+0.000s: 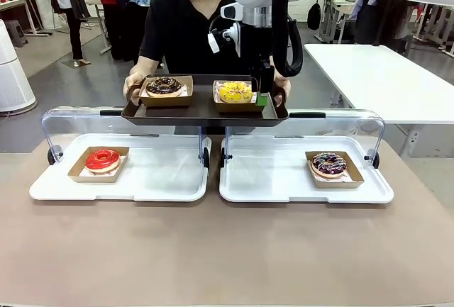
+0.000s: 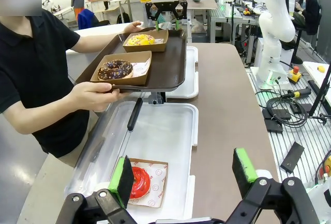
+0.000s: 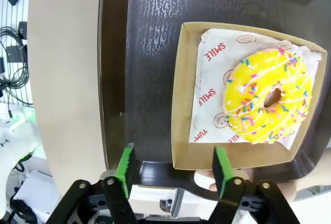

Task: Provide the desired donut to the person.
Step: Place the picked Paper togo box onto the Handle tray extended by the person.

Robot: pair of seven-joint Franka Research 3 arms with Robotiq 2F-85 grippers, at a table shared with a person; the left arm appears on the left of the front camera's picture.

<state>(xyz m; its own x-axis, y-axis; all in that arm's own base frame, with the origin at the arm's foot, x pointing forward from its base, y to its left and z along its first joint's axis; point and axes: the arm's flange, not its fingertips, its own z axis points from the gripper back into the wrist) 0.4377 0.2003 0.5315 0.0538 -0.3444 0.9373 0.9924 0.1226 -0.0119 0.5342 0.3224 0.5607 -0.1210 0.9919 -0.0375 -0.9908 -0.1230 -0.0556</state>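
The person [image 1: 181, 30] in a black T-shirt holds a dark brown tray [image 1: 202, 112] over the table's far edge. On it sit a chocolate donut [image 1: 164, 86] and a yellow sprinkled donut [image 1: 235, 92], each in a cardboard box. My right gripper [image 1: 263, 98] hangs at the right end of the yellow donut's box. In the right wrist view that gripper [image 3: 174, 168] is open over the near wall of the box around the yellow donut [image 3: 269, 102]. My left gripper [image 2: 183, 175] is open off to the left side.
Two white trays [image 1: 163, 179] [image 1: 273, 179] with raised clear lids lie side by side on the brown table. The left one holds the red donut [image 1: 103, 159], the right one a dark sprinkled donut [image 1: 328, 164]. A white table [image 1: 383, 80] stands at the far right.
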